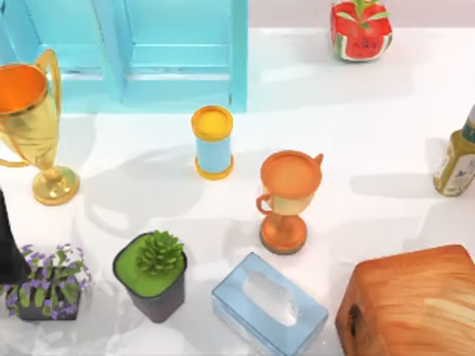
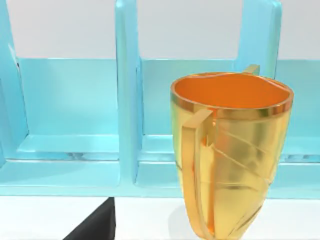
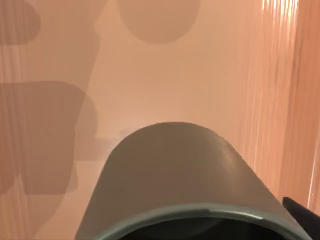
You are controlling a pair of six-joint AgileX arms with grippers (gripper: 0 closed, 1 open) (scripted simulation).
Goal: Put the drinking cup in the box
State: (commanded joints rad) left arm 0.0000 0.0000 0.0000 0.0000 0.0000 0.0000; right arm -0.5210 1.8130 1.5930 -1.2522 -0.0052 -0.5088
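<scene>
The drinking cup (image 3: pixel 185 175), a plain dark grey tumbler, lies very close in the right wrist view, its rim toward the camera. Pale orange wood grain with soft shadows surrounds it, the same wood as the box (image 1: pixel 415 304) at the table's front right in the top view. From above, the box looks like a solid wooden block with a dark hole in its left side. My left arm (image 1: pixel 9 245) is a black shape at the left edge, beside the gold trophy (image 1: pixel 30 111).
A blue cylinder with yellow rims (image 1: pixel 212 141) and an orange handled trophy (image 1: pixel 288 196) stand mid-table. A succulent pot (image 1: pixel 152 274), tissue box (image 1: pixel 269 305) and flower planter (image 1: pixel 48 285) line the front. A light blue shelf (image 1: pixel 148 52), watermelon pot (image 1: pixel 361 30) and bottle (image 1: pixel 456 159) stand behind.
</scene>
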